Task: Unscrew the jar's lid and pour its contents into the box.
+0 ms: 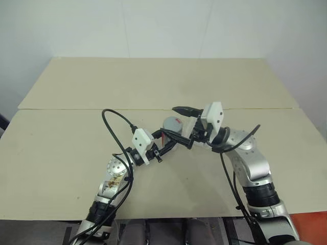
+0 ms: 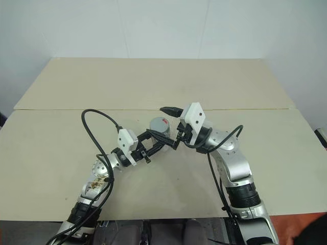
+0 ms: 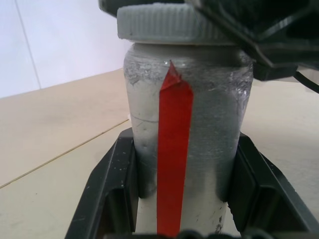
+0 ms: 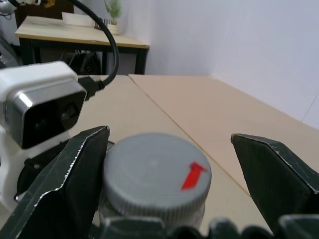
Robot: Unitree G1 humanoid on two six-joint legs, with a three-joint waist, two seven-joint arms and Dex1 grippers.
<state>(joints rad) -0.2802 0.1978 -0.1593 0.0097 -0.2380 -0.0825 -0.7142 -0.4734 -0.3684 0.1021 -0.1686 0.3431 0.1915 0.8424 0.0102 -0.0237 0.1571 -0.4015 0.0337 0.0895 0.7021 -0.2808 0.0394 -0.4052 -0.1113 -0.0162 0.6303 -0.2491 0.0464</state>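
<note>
Jar [image 3: 187,149] sat upright in the left pincer [image 1: 171,139], held above the table [image 1: 153,81] roughly mid-scene, just in front of the seam between the two tabletop boards. Left wrist view showed it close up: silvery-grey body, red stripe running down its side, a black finger [image 3: 112,194] pressed to each flank, so that pincer was clamped on the jar. Lid [image 4: 155,172] was on, grey w/ a ribbed edge and a small red mark on top, sitting square on the jar's neck.

Right pincer [image 4: 169,164] came in from the right side, over the lid. Its two black fingers stood wide apart: one finger [image 4: 65,184] was close against the lid's rim on one side, poss. touching, can't tell for sure; the other finger [image 4: 279,179] stood clear of the rim w/ table visible in the gap. So the right pincer straddled the lid, jaws apart, not closed on it. In the head views its upper finger showed as a dark tip reaching over the jar's top.

Both arms met at centre of the table, wrists angled in toward each other, black cables looping off each forearm. Left wrist's white camera housing [image 4: 42,107] showed to the left of the jar in the right wrist view. Bkgd there: a dark-legged table w/ a small potted plant [image 4: 113,12] by the wall.
</note>
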